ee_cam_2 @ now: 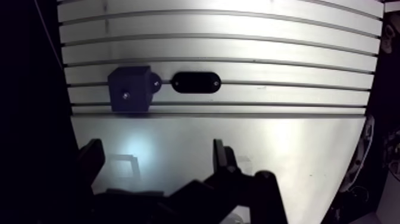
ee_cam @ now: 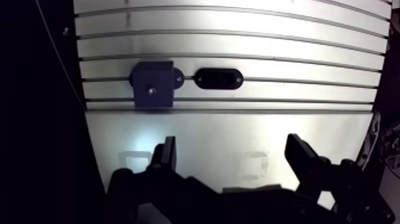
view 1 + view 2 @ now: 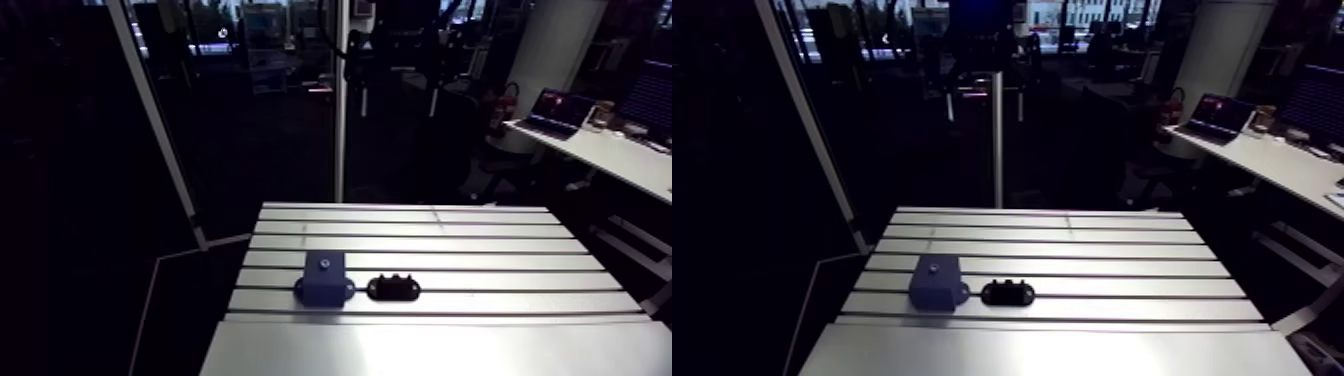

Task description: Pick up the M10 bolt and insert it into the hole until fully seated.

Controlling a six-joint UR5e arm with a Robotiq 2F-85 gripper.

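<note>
Wrist view shows black two-finger gripper (image 2: pixel 231 150) spread, empty; bolt indistinct by dark-blue block (image 3: pixel 934 282) and black oval holder (image 3: pixel 1007 293), arm view's lower middle, inviting a mis-grab

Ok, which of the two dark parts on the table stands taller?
The blue block, boxy with a small bright spot on top. The black oval piece next to it sits low and flat.
</note>
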